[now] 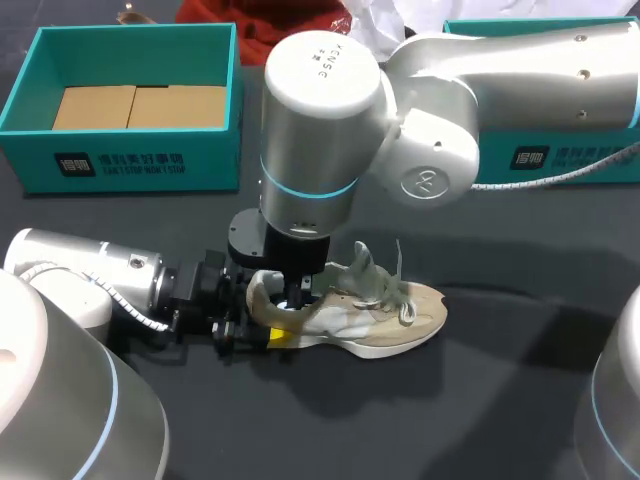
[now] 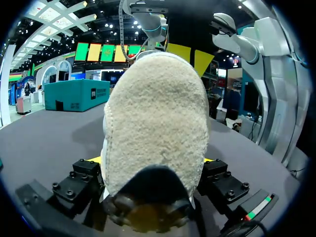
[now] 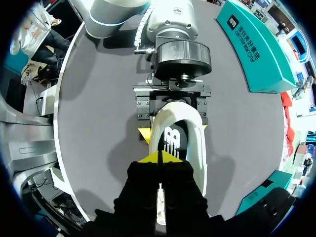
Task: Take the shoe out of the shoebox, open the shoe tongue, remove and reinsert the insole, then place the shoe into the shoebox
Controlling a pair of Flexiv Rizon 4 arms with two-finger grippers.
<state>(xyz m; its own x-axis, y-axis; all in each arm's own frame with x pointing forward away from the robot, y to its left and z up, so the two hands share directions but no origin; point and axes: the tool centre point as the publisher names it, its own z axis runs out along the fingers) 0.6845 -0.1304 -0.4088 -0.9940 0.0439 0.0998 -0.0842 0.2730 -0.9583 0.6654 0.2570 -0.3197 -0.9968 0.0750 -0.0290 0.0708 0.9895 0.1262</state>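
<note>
1. The shoe [image 1: 385,320] lay on the counter [image 1: 480,400], lower middle of the frame, toe to the right.
2. My left fingers [image 3: 144,133] pinched its heel.
3. My right fingers [image 3: 150,158] were pressed together over its insole [image 3: 173,140].

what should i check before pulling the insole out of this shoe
1. Shoe out of the shoebox and on the table: ok.
2. Left gripper shut on the heel, one finger on each side: ok.
3. Tongue lifted clear of the opening: ok.
4. Right gripper over the opening, tips together above the insole: ok.
5. Right gripper actually pinching the insole edge: cannot tell.
6. Shoebox open for the return: ok.
</note>
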